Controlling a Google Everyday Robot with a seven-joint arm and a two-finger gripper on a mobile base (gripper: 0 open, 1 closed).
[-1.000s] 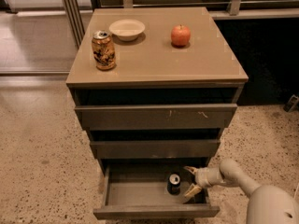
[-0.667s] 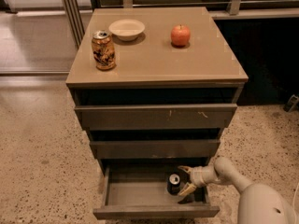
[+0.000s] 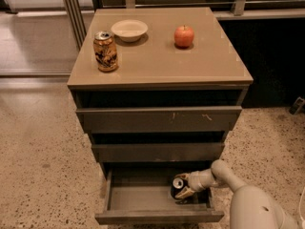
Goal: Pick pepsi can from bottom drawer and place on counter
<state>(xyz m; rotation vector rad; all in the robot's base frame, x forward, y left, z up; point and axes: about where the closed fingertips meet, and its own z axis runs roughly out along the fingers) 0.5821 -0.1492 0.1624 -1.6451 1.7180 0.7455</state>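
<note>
The pepsi can (image 3: 177,186), small and dark with a silver top, stands upright in the right part of the open bottom drawer (image 3: 138,198). My gripper (image 3: 182,185) reaches into the drawer from the right, with one finger above and one (image 3: 185,192) below the can's right side, close around it. The counter (image 3: 190,56) is the tan top of the cabinet above.
On the counter stand a gold-brown patterned can (image 3: 105,51) at the left, a white bowl (image 3: 128,29) behind it and a red apple (image 3: 184,36) at the right. The two upper drawers (image 3: 157,120) are closed. Speckled floor lies around the cabinet.
My gripper has moved left inside the drawer, from beside the pepsi can to around its right side. The can has stayed in place.
</note>
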